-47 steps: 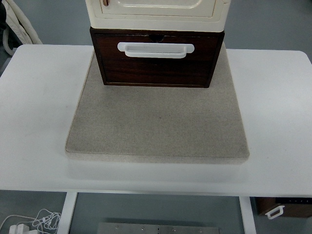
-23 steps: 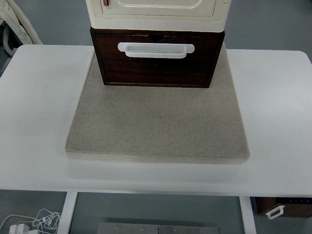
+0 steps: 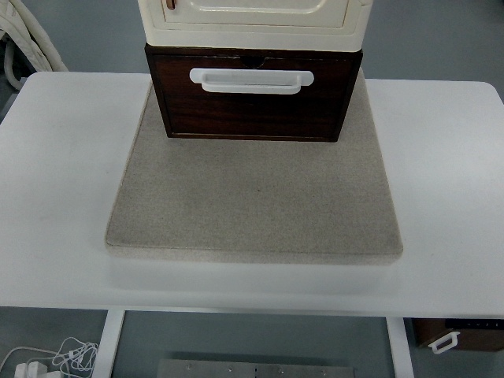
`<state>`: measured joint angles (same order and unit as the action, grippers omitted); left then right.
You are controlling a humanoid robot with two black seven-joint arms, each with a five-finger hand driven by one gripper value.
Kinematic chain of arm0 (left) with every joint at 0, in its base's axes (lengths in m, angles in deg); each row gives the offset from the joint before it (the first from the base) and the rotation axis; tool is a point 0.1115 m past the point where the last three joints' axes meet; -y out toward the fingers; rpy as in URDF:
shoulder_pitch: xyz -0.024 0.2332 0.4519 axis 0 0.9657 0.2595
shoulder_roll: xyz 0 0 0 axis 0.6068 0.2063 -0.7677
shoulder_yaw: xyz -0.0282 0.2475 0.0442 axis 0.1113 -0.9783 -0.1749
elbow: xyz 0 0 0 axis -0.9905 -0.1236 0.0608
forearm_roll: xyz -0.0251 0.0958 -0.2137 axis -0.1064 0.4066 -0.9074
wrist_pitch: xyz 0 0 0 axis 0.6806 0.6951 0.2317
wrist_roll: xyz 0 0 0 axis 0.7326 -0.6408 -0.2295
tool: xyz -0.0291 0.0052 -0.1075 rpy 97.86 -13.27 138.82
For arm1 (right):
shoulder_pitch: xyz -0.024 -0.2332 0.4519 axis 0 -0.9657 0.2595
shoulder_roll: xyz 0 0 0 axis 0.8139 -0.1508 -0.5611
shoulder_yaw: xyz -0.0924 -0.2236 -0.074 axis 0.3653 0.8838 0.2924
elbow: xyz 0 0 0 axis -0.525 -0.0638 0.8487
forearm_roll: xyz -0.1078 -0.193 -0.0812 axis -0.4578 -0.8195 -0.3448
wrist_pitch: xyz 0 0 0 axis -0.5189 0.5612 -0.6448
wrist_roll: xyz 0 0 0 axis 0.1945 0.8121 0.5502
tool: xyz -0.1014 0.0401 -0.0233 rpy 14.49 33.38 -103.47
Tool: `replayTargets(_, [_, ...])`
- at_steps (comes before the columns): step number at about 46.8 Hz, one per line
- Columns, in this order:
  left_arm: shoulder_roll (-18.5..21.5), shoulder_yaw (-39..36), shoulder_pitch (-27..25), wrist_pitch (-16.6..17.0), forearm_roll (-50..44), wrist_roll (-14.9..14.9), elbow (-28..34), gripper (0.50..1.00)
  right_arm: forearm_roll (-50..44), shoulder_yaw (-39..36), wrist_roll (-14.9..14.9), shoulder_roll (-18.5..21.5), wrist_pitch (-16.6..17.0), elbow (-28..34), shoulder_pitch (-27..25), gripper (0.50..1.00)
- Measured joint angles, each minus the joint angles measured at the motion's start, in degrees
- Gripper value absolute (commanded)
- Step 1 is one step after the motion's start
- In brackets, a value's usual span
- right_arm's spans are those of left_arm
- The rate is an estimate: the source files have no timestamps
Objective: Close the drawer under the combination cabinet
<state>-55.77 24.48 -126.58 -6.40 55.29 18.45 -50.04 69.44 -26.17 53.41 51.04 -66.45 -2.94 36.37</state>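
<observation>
While neither hand appeared in view, the dark wooden drawer (image 3: 253,94) with its white handle (image 3: 251,80) sat under the cream cabinet (image 3: 253,20), on the far part of the beige mat (image 3: 253,197) covering the tabletop (image 3: 63,157).

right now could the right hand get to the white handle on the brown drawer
Probably yes, though the right hand is out of view. The white handle faces the near side on the drawer, and only the bare grey mat lies before it on the table.
</observation>
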Motion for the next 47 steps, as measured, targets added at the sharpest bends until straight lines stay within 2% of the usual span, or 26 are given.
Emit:
replayTargets(8, [-1.0, -0.3, 4.8, 0.0, -5.2, 0.0, -2.6, 1.000, 0.1, 0.2, 0.0, 0.0, 0.1, -0.1, -0.1, 0.952])
replayTargets(12, [-3.3, -0.4, 7.1, 0.1, -6.6, 0.0, -4.7, 1.000, 0.1, 0.2, 0.0, 0.0, 0.1, -0.1, -0.1, 0.952])
replayTargets(22, [-7.9, -0.4, 9.2, 0.1, -9.3, 0.1, -8.9, 1.000, 0.0, 0.1, 0.0, 0.0, 0.1, -0.1, -0.1, 0.952])
replayTargets(27, [-9.3, -0.4, 9.9, 0.1, -11.0, 1.2, -10.3, 1.000, 0.0, 0.1, 0.0, 0.0, 0.1, -0.1, -0.1, 0.952])
replayTargets(42, [-13.5, -0.3, 13.1, -0.2, -16.5, 3.0, -11.1, 1.000, 0.1, -0.2, 0.0, 0.0, 0.1, -0.1, -0.1, 0.952])
replayTargets(47, [-14.9, -0.3, 14.0, -0.3, -18.2, 4.5, -11.1, 1.000, 0.2, -0.3, 0.0, 0.0, 0.1, -0.1, -0.1, 0.952])
